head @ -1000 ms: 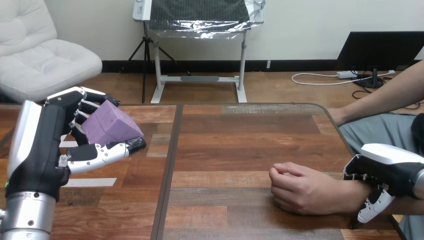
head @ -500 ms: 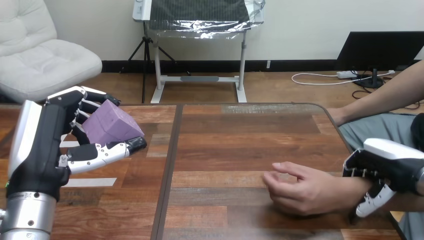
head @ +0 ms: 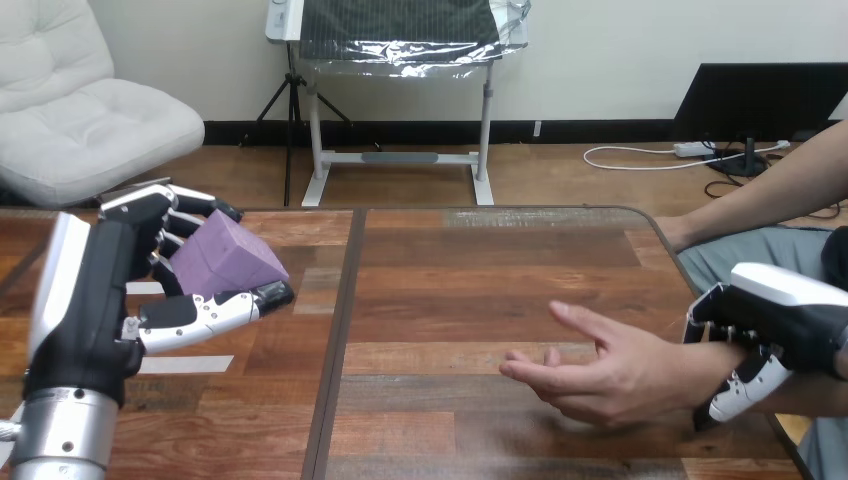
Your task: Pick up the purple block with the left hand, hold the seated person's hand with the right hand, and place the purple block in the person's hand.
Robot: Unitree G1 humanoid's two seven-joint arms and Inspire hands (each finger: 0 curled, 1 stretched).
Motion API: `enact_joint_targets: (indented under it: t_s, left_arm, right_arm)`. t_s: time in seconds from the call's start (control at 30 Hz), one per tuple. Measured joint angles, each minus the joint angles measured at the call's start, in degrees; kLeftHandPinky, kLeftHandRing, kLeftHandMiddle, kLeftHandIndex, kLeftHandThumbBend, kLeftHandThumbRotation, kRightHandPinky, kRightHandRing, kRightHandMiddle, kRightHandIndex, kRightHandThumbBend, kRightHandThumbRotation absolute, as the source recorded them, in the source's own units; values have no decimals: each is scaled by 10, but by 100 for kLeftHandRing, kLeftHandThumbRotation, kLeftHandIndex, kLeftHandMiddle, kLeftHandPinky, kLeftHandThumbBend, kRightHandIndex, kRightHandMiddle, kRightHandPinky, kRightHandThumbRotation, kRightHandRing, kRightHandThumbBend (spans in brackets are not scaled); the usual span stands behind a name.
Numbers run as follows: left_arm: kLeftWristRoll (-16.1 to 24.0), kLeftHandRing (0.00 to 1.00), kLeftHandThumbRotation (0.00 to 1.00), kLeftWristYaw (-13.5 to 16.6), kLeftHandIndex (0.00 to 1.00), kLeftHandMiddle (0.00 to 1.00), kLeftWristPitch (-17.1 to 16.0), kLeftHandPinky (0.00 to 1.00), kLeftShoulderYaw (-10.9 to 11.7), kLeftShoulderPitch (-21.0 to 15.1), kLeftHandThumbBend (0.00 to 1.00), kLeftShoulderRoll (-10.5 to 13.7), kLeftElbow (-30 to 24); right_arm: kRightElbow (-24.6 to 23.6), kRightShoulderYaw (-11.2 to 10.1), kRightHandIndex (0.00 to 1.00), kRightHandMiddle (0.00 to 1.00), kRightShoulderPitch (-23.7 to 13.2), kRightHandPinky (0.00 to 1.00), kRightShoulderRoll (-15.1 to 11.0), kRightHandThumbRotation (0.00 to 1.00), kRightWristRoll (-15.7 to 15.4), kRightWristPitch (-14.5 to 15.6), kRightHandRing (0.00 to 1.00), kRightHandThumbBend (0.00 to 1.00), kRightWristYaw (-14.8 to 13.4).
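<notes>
Left hand (head: pixel 100 295), at the frame's left, is clutching the purple block (head: pixel 225 262) between curled fingers and thumb, holding it above the table (head: pixel 470 265). Right hand (head: pixel 785 320), at the lower right, is clasping the person's wrist (head: pixel 688 375). The person's hand (head: pixel 600 378) is lying half open, palm tipped sideways, well apart from the block. Let go onto that slope, I reckon the block is going to slide off.

Nothing here is showing words, numbers or signs that can be read. The purple square-sided block (head: pixel 225 262) at the left of the frame is showing only plain faces. The brown wooden table (head: pixel 480 270) across the middle is showing bare planks and white strips.
</notes>
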Motion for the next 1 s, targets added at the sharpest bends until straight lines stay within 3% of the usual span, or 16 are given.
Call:
enact_joint_targets:
  t_s: [0.43, 1.0]
  left_arm:
    - [-10, 33, 0, 0, 42, 39, -21, 27, -4, -30, 57, 0, 68]
    - [-7, 33, 0, -1, 44, 40, -12, 26, -23, -89, 59, 0, 152]
  right_arm:
    - [-3, -2, 47, 41, -9, 27, 0, 8, 11, -5, 34, 82, -1]
    - [-26, -2, 47, 44, -16, 33, 1, 10, 26, 6, 38, 83, 6]
